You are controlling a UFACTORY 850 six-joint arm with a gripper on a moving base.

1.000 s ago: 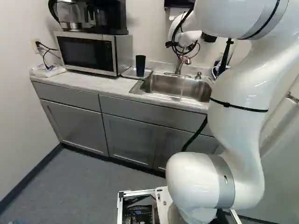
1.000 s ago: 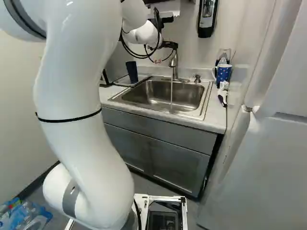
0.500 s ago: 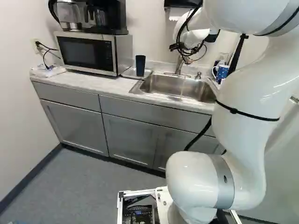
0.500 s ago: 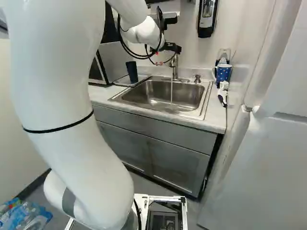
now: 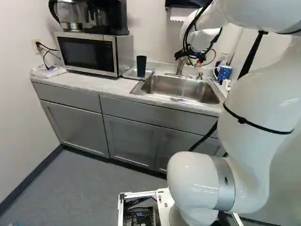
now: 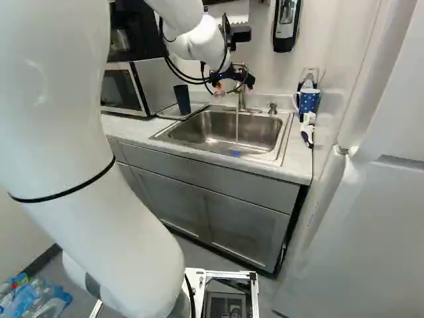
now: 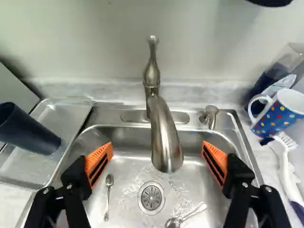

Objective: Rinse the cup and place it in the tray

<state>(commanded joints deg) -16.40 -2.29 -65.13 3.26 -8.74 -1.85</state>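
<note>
Gripper [image 6: 230, 85] above the sink [image 6: 157, 137]; you are seeing its two fingers standing wide apart, their orange pads [image 7: 99, 164] turned toward each other; the faucet [image 7: 166, 137] is rising ahead, its spout showing between the fingers and standing in the way there. Water [image 6: 236, 126] is running from it into the basin; two spoons [image 7: 108, 199] [image 7: 173, 222] are lying near the drain [image 7: 151, 197].

Dark cup [image 5: 141, 66]: you are finding it upright in the tray [image 7: 61, 114], beside the sink; the microwave [image 5: 88, 53] is standing just beside the tray, with the coffee maker [image 5: 107, 16] and a glass kettle [image 5: 69, 14] resting on top.

Opposite side of the sink: a dotted mug [image 7: 280, 114] is occupying the counter [image 6: 297, 156], with a white brush [image 7: 286, 173] lying near it; a soap pump [image 7: 210, 115] is standing between faucet and mug.
</note>
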